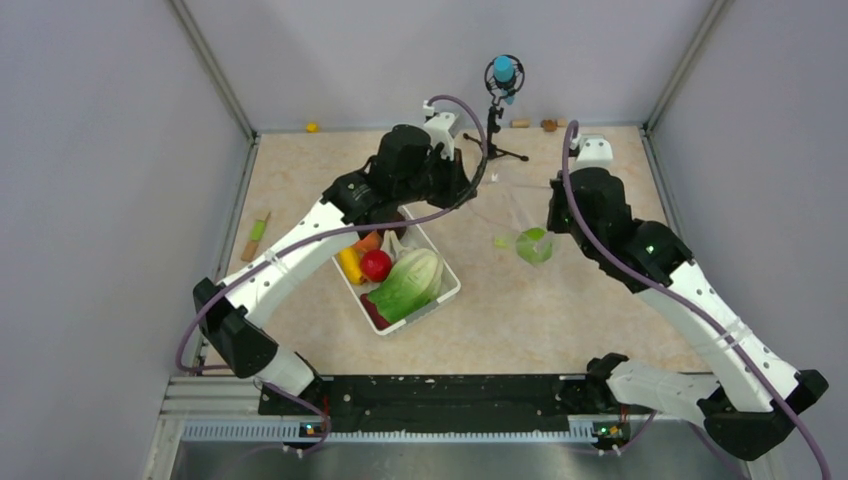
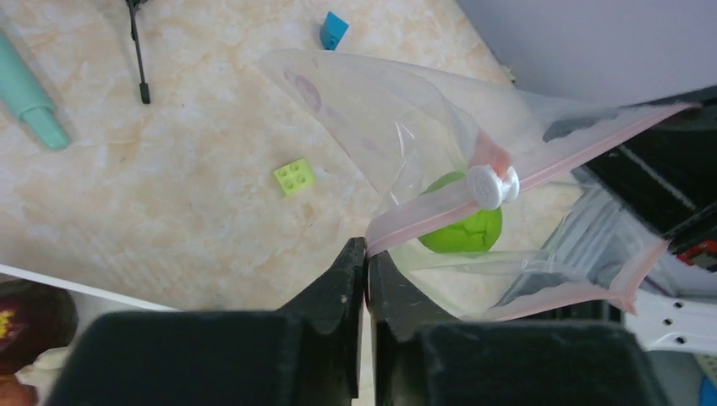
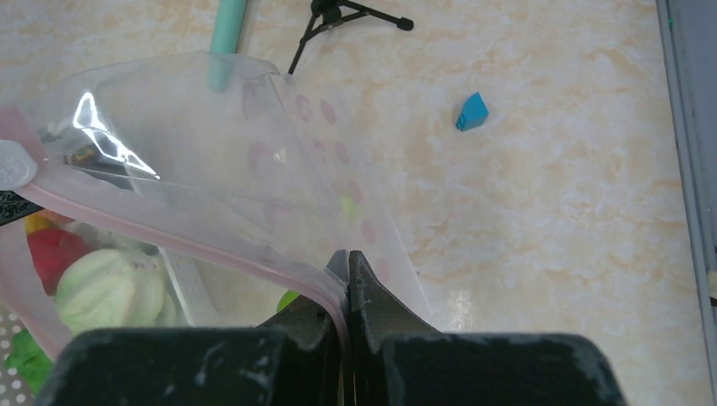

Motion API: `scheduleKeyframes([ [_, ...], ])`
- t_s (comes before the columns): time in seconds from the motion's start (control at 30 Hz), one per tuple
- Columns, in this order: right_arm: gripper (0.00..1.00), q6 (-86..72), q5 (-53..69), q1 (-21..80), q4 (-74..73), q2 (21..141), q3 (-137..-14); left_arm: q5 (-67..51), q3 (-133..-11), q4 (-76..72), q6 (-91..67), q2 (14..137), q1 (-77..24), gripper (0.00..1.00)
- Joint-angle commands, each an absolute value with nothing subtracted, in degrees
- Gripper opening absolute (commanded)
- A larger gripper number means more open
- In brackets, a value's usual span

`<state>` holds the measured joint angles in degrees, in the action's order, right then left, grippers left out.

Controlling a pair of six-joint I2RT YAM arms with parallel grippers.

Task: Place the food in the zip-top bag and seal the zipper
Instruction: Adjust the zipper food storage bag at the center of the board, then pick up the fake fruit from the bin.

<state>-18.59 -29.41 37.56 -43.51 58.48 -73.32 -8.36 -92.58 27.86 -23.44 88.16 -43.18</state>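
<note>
Left pincer [image 2: 365,254] is pressed together on the zipper [image 2: 592,145], pinching the pink strip at one end of the zip-top bag [image 2: 397,110] mouth. Right pincer [image 3: 347,264] is clamped the same way on the strip at the opp. end. Bag is stretched btw the two, mouth partly gaping. Left wrist view shows the green apple [image 2: 463,228] inside the bag, just beyond the left pincer tips & under a white slider [image 2: 493,186] on the strip. Right wrist view catches only a green sliver beside its own tips. Top view sets that apple low in the bag, near the right pincer, w/ the clear plastic barely readable there. Other food sits in the white basket [image 1: 447,292], near the left pincer in top view: cabbage [image 1: 408,283], red apple [image 1: 376,265], yellow piece [image 1: 350,265]. Right wrist cam sees cabbage & red apple blurred thru the plastic, left of its tips. Wrist cams pick out small stuff on the surface [image 2: 169,220]: blue block [image 3: 473,112] ahead-right of the right pincer, green block [image 2: 295,177] ahead-left of the left pincer. Teal cylinder [image 2: 30,97] is far left of it, by a tripod [image 2: 139,59].
</note>
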Motion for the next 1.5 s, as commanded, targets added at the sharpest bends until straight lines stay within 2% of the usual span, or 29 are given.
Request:
scheduleKeyframes([
  [0.0, 0.00, -18.4, -28.8, 36.3, -42.4, 59.1, -74.1, -7.5, -90.1, 29.7, -20.3, 84.9, -41.9, 0.18],
  [0.17, 0.00, -20.1, -17.8, 36.3, -36.7, 62.1, -70.8, -17.0, -88.5, 26.7, -22.0, 86.4, -42.0, 0.48],
  [0.23, 0.00, -22.2, -16.1, 36.3, -35.9, 63.6, -69.9, -19.7, -88.3, 26.5, -23.4, 86.9, -42.0, 0.64],
  [0.3, 0.00, -23.1, -15.3, 36.3, -34.7, 64.4, -69.1, -20.8, -86.9, 25.6, -23.6, 86.3, -42.1, 0.84],
  [0.33, 0.00, -23.4, -15.3, 36.3, -34.4, 64.9, -69.2, -20.2, -86.0, 25.3, -23.6, 85.6, -42.1, 0.92],
  [0.37, 0.00, -23.8, -15.7, 36.3, -34.3, 65.3, -69.3, -19.0, -85.2, 25.3, -23.7, 84.7, -42.1, 0.94],
  [0.7, 0.00, -22.7, -15.5, 36.3, -30.7, 66.0, -67.0, -2.8, -68.8, 28.7, -25.6, 68.4, -41.9, 0.97],
  [0.93, 0.00, -20.8, -14.3, 36.2, -29.0, 66.3, -65.4, 12.2, -61.6, 34.8, -32.5, 62.8, -39.9, 0.97],
  [1.07, 0.00, -20.2, -14.2, 35.9, -28.8, 66.7, -65.3, 10.4, -57.4, 32.9, -34.5, 63.2, -35.0, 0.97],
  [1.27, 0.00, -19.8, -13.6, 35.8, -28.8, 67.1, -64.9, -1.7, -49.2, 25.2, -36.8, 66.2, -23.8, 0.97],
  [1.47, 0.00, -19.4, -13.3, 35.7, -28.7, 67.4, -64.8, 3.2, -48.9, 26.9, -36.0, 67.9, -23.4, 0.97],
])
